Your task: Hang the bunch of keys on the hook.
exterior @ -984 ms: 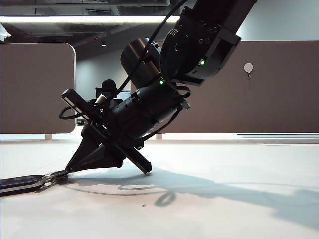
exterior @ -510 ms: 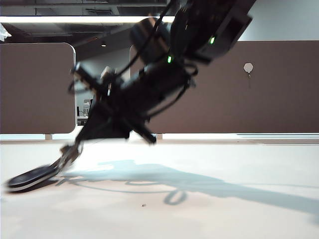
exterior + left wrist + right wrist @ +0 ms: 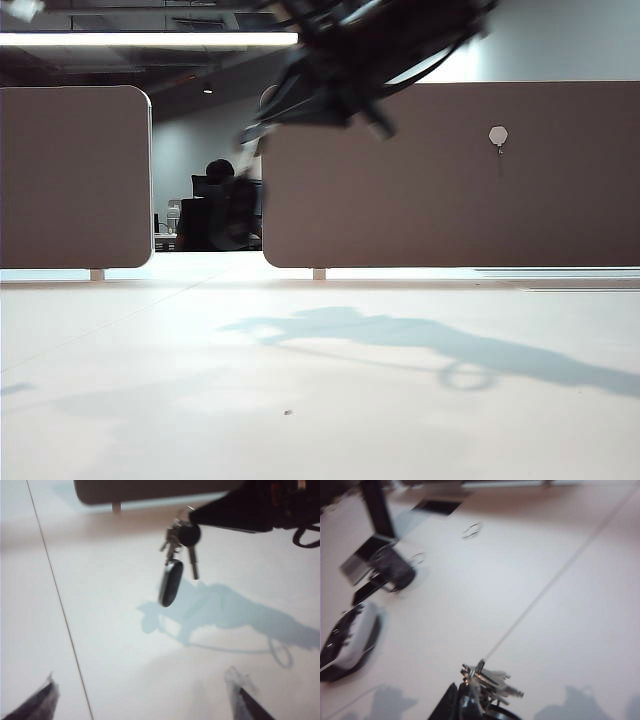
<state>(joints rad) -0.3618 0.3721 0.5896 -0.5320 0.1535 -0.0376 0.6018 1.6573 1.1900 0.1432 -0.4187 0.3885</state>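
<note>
Carrying the bunch of keys (image 3: pixel 172 570) clear of the table (image 3: pixel 320 400), the right gripper (image 3: pixel 192 517) is clamped on the ring end, the black fob dangling free beneath it. In the exterior view its blurred arm is sitting at about twelve o'clock, with the hook (image 3: pixel 498 140) on the brown panel (image 3: pixel 420 200) out at two o'clock, well apart from it. The left gripper (image 3: pixel 145 695) is hanging idle above the table, its fingers spread wide and holding nothing. Doing this well probably means letting the swinging fob settle, then presenting the ring squarely to the tiny hook.
</note>
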